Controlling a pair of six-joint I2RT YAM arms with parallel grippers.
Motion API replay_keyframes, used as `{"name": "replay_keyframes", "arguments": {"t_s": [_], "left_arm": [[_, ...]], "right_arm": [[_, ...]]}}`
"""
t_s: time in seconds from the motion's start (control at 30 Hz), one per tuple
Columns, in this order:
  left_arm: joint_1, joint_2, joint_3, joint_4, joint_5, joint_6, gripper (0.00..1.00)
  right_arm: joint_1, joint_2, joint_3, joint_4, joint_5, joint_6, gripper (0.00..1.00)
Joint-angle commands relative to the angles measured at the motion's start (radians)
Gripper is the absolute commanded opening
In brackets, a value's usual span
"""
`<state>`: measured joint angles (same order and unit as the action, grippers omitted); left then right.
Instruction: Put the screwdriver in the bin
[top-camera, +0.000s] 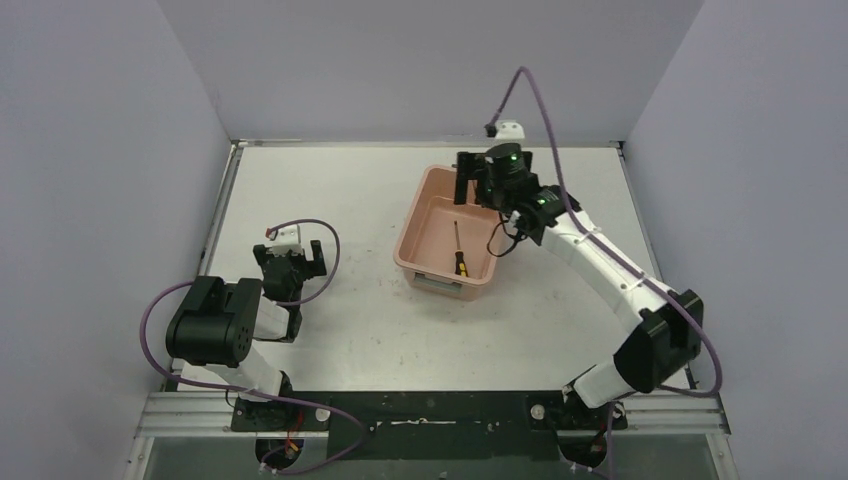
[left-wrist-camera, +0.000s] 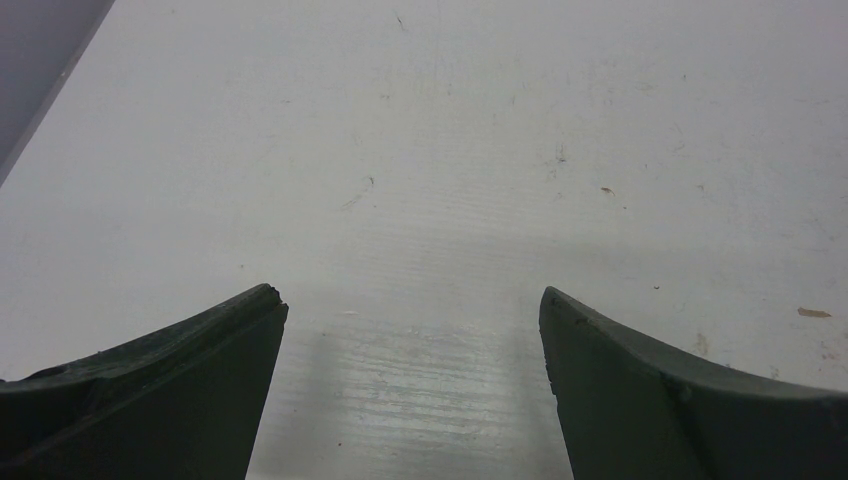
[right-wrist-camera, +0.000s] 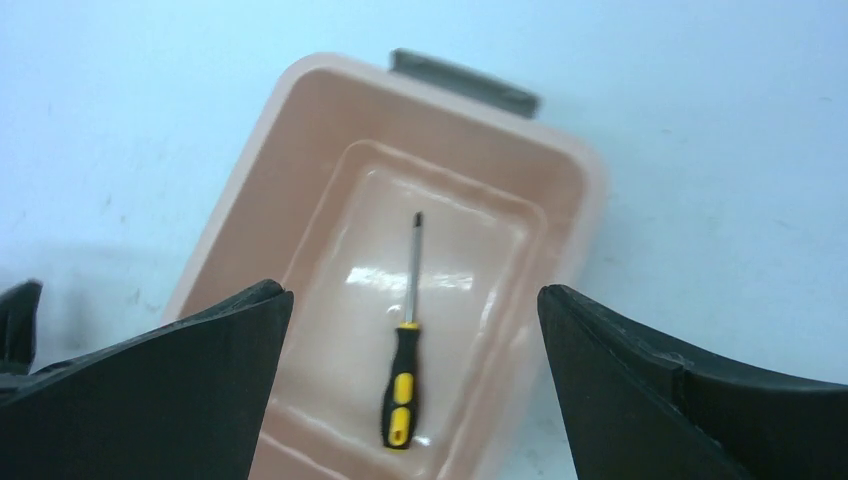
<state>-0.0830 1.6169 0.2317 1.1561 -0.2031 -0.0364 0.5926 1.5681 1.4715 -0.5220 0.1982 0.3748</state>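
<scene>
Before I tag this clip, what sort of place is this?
Likely a lab robot test cell: plain grey walls box in a scuffed white tabletop, two white-and-black robot arms are bolted at its near edge, and a salmon-pink plastic bin holds a yellow-and-black screwdriver.

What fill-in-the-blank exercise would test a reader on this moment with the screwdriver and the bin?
1. The screwdriver lies ____ the bin.
2. The right gripper hangs over the bin with its fingers ____.
3. The left gripper is open over the bare table and holds ____.
4. The screwdriver's handle is yellow and ____.
Missing words: inside; open; nothing; black.
</scene>
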Motion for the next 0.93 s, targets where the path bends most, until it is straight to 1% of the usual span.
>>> {"name": "replay_keyframes", "arguments": {"t_s": [0.0, 0.17, 0.2, 0.23, 0.37, 0.5, 0.6, 0.67, 0.9], "left_arm": [[0.006, -0.005, 0.023, 0.054, 0.008, 0.007, 0.97], [0.006, -0.004, 0.023, 0.055, 0.007, 0.006, 0.97], [0.006, -0.005, 0.023, 0.055, 0.007, 0.006, 0.97], [0.006, -0.004, 0.023, 0.055, 0.007, 0.006, 0.97], [0.006, -0.005, 0.023, 0.054, 0.007, 0.007, 0.97], [0.007, -0.004, 0.023, 0.055, 0.007, 0.007, 0.97], [0.006, -0.005, 0.023, 0.056, 0.006, 0.007, 0.97], [0.006, -0.004, 0.023, 0.055, 0.007, 0.007, 0.97], [0.006, -0.004, 0.024, 0.053, 0.008, 0.007, 0.97]], "right_arm": [[-0.146, -0.183, -0.204, 0.217, 0.047, -0.039, 1.0], [-0.328, -0.341, -0.518, 0.445, 0.06, -0.061, 1.0], [-0.385, -0.363, -0.568, 0.479, 0.056, -0.051, 1.0], [-0.427, -0.382, -0.624, 0.508, 0.049, -0.045, 1.0], [-0.544, -0.456, -0.865, 0.738, -0.015, -0.064, 1.0], [-0.562, -0.514, -1.099, 1.019, -0.027, -0.104, 1.0], [-0.562, -0.523, -1.228, 1.186, -0.039, -0.147, 1.0], [-0.561, -0.529, -1.277, 1.228, -0.04, -0.188, 1.0], [-0.56, -0.562, -1.359, 1.33, -0.075, -0.219, 1.0]]}}
